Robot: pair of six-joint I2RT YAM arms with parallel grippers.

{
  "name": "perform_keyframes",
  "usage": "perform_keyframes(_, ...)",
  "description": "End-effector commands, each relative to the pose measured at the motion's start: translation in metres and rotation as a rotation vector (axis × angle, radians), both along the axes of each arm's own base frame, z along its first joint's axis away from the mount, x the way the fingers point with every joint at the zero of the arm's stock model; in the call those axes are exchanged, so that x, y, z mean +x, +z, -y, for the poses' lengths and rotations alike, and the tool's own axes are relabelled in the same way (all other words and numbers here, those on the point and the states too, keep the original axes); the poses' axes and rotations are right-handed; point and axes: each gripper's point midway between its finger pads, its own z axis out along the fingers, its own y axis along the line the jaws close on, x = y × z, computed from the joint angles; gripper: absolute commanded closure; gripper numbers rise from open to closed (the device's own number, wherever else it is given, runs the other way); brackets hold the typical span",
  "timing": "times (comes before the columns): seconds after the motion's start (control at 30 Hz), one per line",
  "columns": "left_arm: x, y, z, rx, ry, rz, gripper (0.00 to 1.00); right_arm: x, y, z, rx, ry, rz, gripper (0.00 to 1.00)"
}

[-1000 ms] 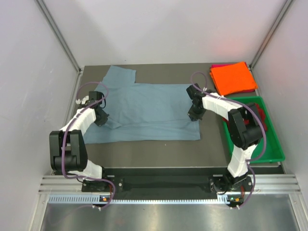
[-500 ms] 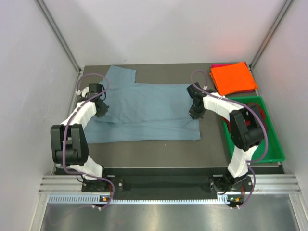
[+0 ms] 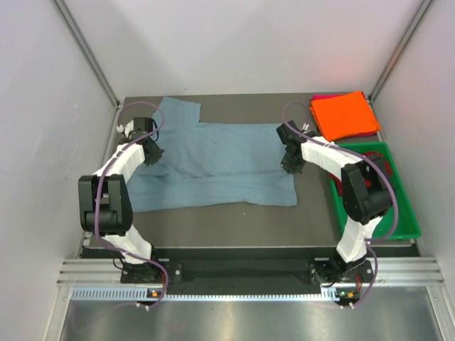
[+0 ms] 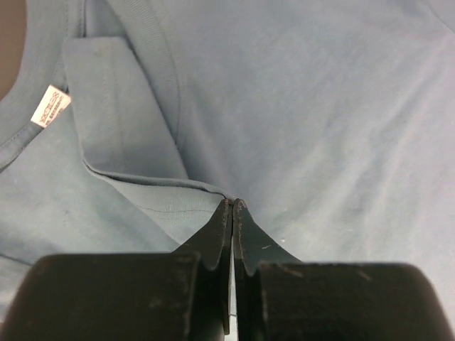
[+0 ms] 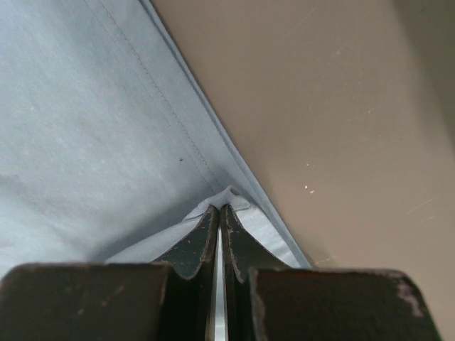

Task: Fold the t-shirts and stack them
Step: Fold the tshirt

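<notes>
A dusty blue-grey t-shirt (image 3: 220,160) lies spread across the middle of the table, its collar to the left. My left gripper (image 3: 151,154) is shut on a raised fold of it beside the collar (image 4: 233,204); the white neck label (image 4: 50,106) shows close by. My right gripper (image 3: 287,165) is shut on the hem at the shirt's right edge (image 5: 221,207), the fabric pinched up between the fingertips. A folded bright orange t-shirt (image 3: 346,114) rests on a magenta-pink one (image 3: 321,97) at the back right. A dark red shirt (image 3: 384,165) lies in the green tray.
The green plastic tray (image 3: 407,217) stands at the right edge, right next to the right arm. White walls and metal posts close in the table on the left, back and right. Bare brown tabletop (image 5: 341,106) runs right of the shirt's hem.
Both grippers have moved toward the far side of the table, the left one more, pulling the shirt's near part up and over. Both jaws stayed shut on the fabric.
</notes>
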Motion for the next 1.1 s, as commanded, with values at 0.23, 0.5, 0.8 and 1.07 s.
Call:
perform_keyframes(0.23, 0.033, 0.038, -0.006, 0.085, -0.04, 0.112, 1.0, 0.021, 0.036, 0.011, -0.036, -0.02, 0.119, 1.0)
perform_keyframes(0.5, 0.043, 0.034, 0.009, 0.105, -0.104, 0.11, 1.0, 0.022, 0.031, 0.01, -0.032, -0.021, 0.119, 1.0)
perform_keyframes(0.8, 0.052, 0.016, 0.005, 0.132, -0.109, 0.029, 1.0, 0.028, 0.026, 0.011, -0.051, -0.013, 0.115, 1.0)
perform_keyframes(1.07, 0.052, 0.023, -0.007, 0.183, -0.052, 0.042, 1.0, 0.029, 0.026, 0.019, -0.059, -0.03, 0.137, 1.0)
